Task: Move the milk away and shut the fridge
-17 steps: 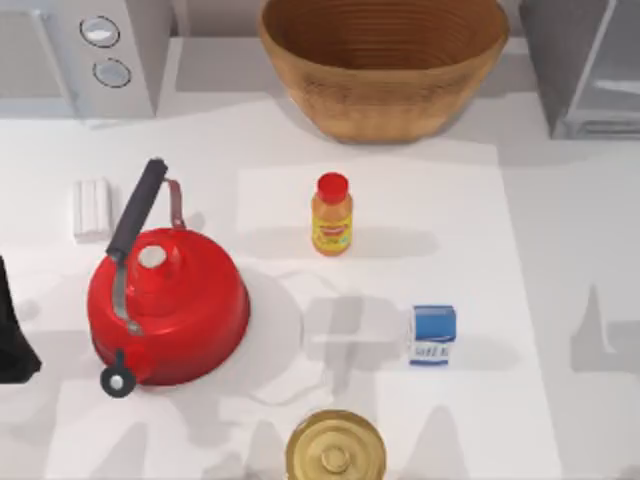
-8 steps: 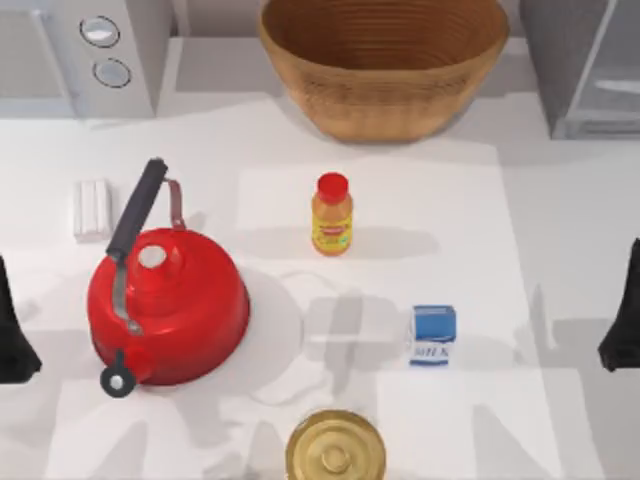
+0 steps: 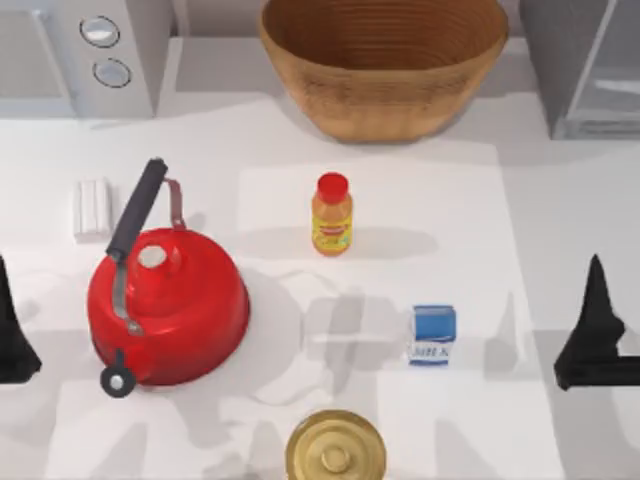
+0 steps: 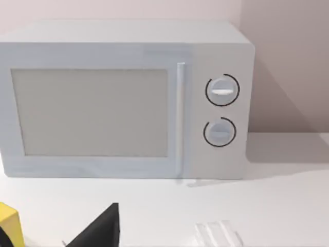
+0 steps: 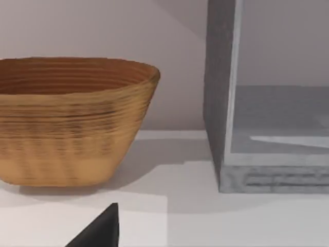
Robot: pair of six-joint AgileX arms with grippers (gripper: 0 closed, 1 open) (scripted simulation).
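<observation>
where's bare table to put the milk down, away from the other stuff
Bare patches: between the milk and the right gripper, and the strip between the basket and juice bottle. Crowded: the left, around the red kettle, and by the brass lid.

The right arm came in

The right gripper [image 3: 597,345] moved in from the right edge of the table. A second ago it was not there. Half a second ago only a bit showed. It got closer to the milk [image 3: 432,335], but was still apart from it.
</observation>
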